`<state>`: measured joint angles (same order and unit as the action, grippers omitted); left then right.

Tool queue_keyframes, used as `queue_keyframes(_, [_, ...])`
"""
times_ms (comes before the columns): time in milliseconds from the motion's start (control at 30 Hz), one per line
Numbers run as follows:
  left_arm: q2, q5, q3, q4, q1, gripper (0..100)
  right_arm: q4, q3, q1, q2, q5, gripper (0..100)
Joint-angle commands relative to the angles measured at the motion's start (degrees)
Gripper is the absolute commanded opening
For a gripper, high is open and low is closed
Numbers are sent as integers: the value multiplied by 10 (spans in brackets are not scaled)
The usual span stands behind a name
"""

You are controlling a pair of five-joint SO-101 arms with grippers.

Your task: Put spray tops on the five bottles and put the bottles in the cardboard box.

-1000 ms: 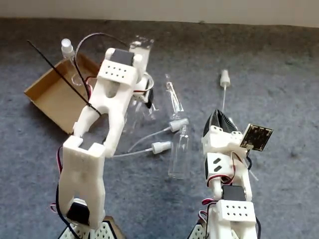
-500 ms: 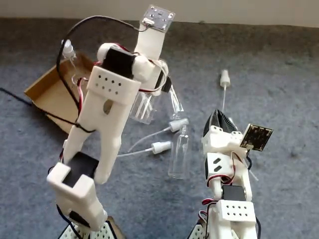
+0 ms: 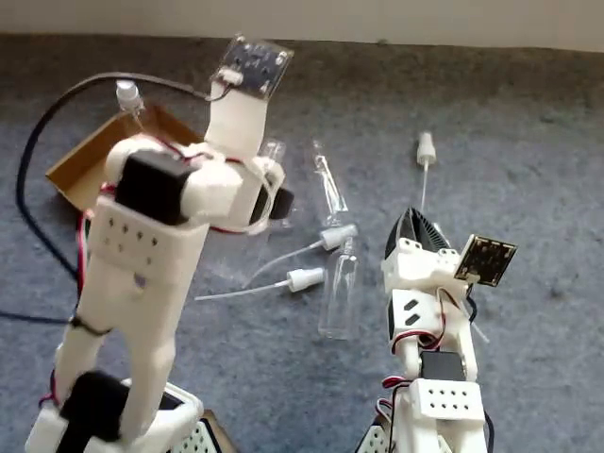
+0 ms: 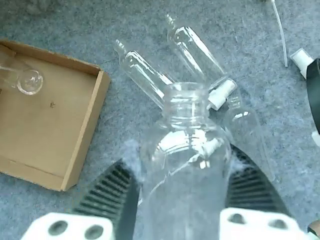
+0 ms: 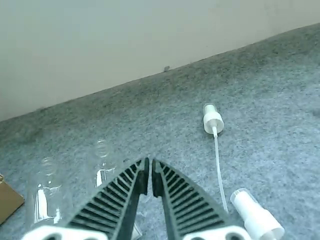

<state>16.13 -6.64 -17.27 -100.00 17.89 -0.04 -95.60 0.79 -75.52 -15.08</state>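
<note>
Near the cardboard box, the left gripper is clamping a clear bottle.
We are seeing its long axis running along the fingers, open neck pointing away from the wrist; the right gripper is resting closed, empty, near spray tops.

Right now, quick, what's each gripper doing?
Left gripper: closed on a bottle.
Right gripper: closed, holding nothing.
</note>
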Motion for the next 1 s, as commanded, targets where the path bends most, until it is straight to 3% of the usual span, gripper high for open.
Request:
queue_keyframes(0, [125, -2, 93, 20, 2, 69, 1, -64, -9, -4, 5, 15])
queue_keyframes(133, [204, -2, 199, 91, -21, 69, 0, -64, -15, -6, 5, 18])
queue_keyframes(300, [298, -2, 369, 179, -27, 70, 18, -58, -87, -6, 2, 19])
queue_keyframes(533, [444, -3, 582, 362, -27, 68, 272, 101, -99, -3, 8, 21])
queue_keyframes(733, [531, -3, 702, 437, -27, 67, 461, 306, -97, 0, 133, 21])
queue_keyframes(967, [605, -3, 822, 574, -51, 69, 588, 459, -101, 0, 201, 21])
